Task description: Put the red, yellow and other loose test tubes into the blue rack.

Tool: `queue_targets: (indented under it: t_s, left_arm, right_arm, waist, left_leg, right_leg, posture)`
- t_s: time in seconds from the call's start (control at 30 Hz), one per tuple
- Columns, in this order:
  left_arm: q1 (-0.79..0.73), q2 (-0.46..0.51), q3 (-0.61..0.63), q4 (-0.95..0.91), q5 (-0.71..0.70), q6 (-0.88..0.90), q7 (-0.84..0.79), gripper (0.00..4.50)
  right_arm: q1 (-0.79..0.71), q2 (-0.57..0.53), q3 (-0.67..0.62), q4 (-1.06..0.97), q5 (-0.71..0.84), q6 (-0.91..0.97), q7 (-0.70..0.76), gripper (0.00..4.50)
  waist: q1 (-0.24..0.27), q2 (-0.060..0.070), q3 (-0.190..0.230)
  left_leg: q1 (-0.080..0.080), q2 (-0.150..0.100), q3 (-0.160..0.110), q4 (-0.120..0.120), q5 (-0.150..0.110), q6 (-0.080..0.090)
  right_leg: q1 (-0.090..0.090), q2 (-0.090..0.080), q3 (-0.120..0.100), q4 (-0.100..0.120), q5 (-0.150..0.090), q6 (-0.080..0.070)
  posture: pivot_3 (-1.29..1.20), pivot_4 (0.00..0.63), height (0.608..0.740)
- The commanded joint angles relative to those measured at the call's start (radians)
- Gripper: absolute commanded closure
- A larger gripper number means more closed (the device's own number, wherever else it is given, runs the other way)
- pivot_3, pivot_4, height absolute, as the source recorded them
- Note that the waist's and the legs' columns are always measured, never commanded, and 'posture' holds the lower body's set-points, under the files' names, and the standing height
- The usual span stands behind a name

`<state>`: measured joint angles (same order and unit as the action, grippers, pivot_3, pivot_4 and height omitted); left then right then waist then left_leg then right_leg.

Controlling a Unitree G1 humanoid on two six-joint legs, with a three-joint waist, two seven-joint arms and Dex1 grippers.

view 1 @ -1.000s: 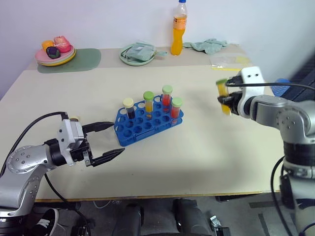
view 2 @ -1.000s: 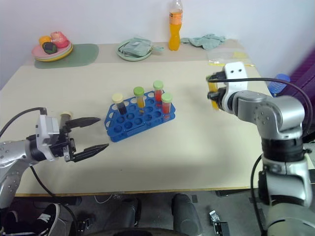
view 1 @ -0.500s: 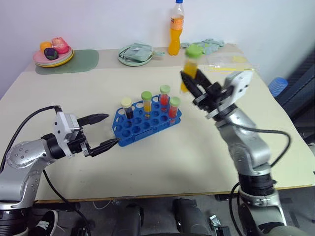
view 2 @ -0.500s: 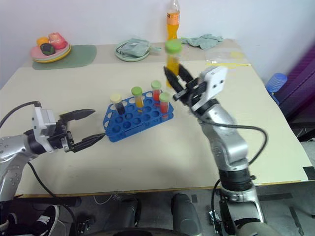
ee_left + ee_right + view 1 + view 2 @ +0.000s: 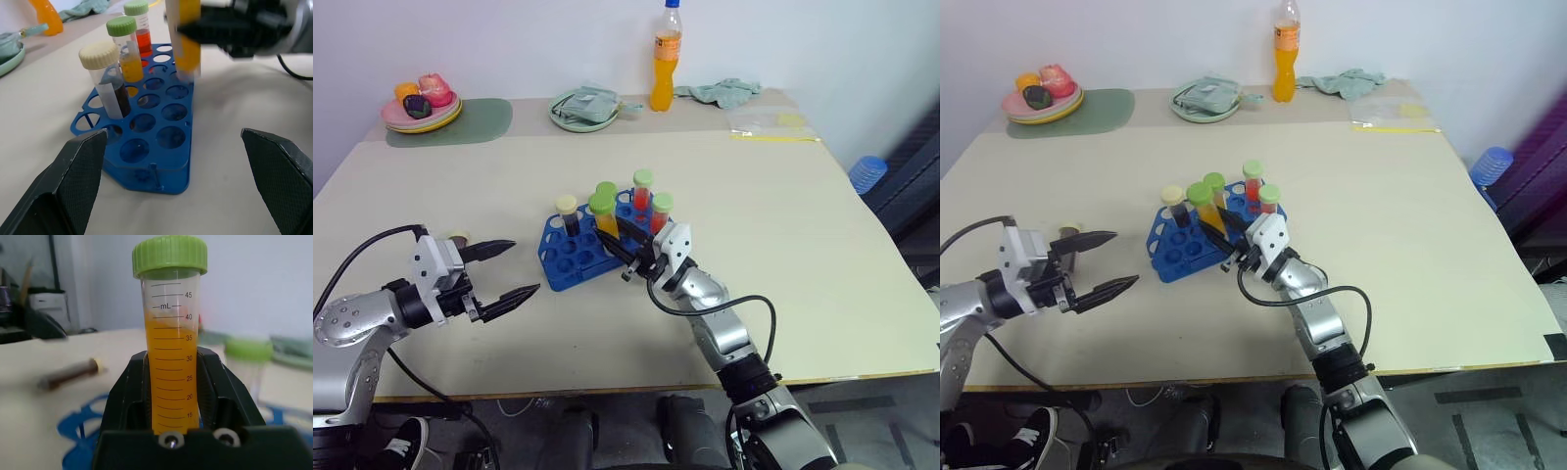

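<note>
Over the blue rack (image 5: 607,241) on the bench (image 5: 783,215), I have the right gripper (image 5: 625,247) with its fingers clenched on a yellow test tube (image 5: 604,214) with a green cap, held upright above the rack's near rows and, as far as I can judge, not yet seated in a hole. Four tubes already stand in the rack: a dark one with a cream cap (image 5: 569,214), a yellow one behind the held tube, and two red ones (image 5: 643,192) toward the far end. Left of the rack, one dark loose tube (image 5: 1065,234) lies on the bench close to the left gripper (image 5: 505,269), whose fingers are spread wide and grasp nothing. By my reckoning, that leaves this insertion and that last tube.
</note>
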<state>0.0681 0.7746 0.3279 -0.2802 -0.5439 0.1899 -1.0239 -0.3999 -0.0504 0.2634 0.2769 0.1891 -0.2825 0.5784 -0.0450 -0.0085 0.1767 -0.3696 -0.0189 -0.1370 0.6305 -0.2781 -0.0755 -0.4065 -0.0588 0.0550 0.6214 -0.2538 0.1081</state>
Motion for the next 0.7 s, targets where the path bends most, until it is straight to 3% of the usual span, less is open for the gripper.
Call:
queue_targets:
  t_s: [0.03, 0.23, 0.7]
  left_arm:
    - [0.01, 0.001, 0.035, -0.044, -0.007, -0.005, 0.018, 0.0]
    - [0.023, 0.003, 0.034, -0.068, -0.014, 0.002, 0.031, 0.0]
    - [-0.026, 0.01, 0.022, -0.033, -0.006, 0.0, 0.019, 0.0]
  right_arm:
    - [-0.028, 0.022, -0.037, 0.052, -0.006, -0.058, -0.006, 3.74]
    - [-0.073, 0.01, -0.107, 0.141, -0.001, -0.076, -0.017, 3.74]
    - [-0.068, 0.074, -0.1, 0.161, -0.026, -0.073, -0.022, 3.74]
  waist:
    - [0.0, 0.0, 0.0]
    - [0.001, 0.0, 0.0]
    - [-0.003, 0.0, 0.0]
  left_leg:
    - [0.0, 0.0, 0.0, 0.0, 0.0, 0.0]
    - [0.003, 0.0, 0.0, 0.0, 0.0, 0.0]
    - [0.012, 0.0, 0.0, -0.002, 0.0, 0.0]
  right_leg:
    - [0.0, 0.0, 0.0, 0.0, 0.0, 0.0]
    - [0.001, 0.0, 0.0, 0.005, -0.001, -0.001]
    - [0.006, 0.001, 0.001, 0.009, -0.002, -0.003]
  posture:
    - [0.0, 0.15, 0.74]
    - [0.0, 0.15, 0.74]
    - [0.0, 0.15, 0.74]
